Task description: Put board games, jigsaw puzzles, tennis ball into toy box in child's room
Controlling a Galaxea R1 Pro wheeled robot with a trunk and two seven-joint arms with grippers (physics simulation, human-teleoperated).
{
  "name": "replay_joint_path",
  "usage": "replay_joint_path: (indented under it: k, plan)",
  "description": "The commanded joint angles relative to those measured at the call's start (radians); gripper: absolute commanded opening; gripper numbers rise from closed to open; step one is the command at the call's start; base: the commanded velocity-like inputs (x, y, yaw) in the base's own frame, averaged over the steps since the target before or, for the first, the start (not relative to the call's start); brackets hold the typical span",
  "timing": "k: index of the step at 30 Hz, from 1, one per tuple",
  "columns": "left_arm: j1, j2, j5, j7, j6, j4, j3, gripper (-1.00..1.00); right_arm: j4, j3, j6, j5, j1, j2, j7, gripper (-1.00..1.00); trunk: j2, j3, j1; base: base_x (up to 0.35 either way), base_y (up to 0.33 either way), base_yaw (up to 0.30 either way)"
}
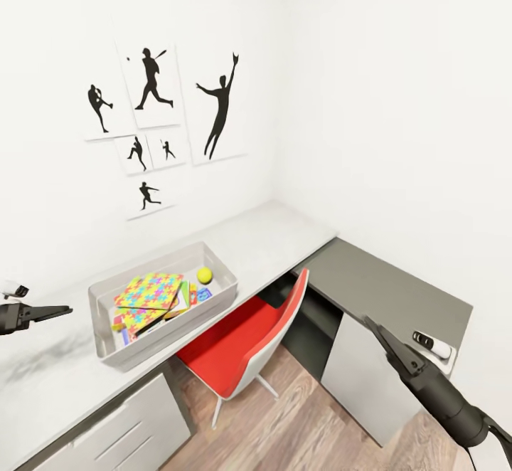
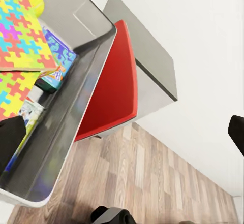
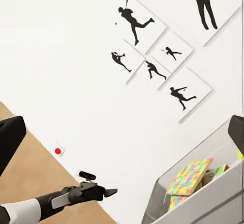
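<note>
Both grippers hung nearest the head camera, away from the toy box (image 1: pixel 107 300): the left gripper (image 1: pixel 60 310) hovered off the box's left end above the bench (image 1: pixel 277 233), its jaws wide open with nothing between them, while the right gripper (image 1: pixel 377 332) sat well to the box's right, past the red chair (image 1: pixel 249 343), its jaws also wide open and empty. Inside the box lay the jigsaw puzzles (image 1: pixel 149 290), one patterned board on top and another showing beneath it in the left wrist view. The tennis ball (image 1: pixel 205 274) rested in the box at its far end, beside the puzzles. Edges of board games (image 1: pixel 193 293) poked out from under the puzzles; the left wrist view showed a blue one (image 2: pixel 57 51) and part of another, yet whether all three were there could not be told, since the stack hid most of them. No toy lay on the visible bench outside the box, and the bed was out of frame. By these signs the task looked finished or very nearly so, with only a count of the games left to verify.
</note>
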Motion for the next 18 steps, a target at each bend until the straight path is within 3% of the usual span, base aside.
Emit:
replay_joint_path:
  k: [1, 18]
  plan:
    - [-0.002, 0.001, 0.006, -0.003, 0.01, 0.0, -0.008, 1.0, 0.0, 0.0, 0.008, -0.004, -0.001, 0.0, 0.002, 1.0, -0.002, -0.001, 0.001, 0.0, 0.0, -0.225]
    - [-0.002, 0.003, 0.006, -0.003, 0.01, 0.0, -0.008, 1.0, 0.002, 0.0, -0.032, -0.003, -0.001, 0.0, 0.005, 1.0, -0.002, 0.018, 0.001, 0.0, 0.0, -0.225]
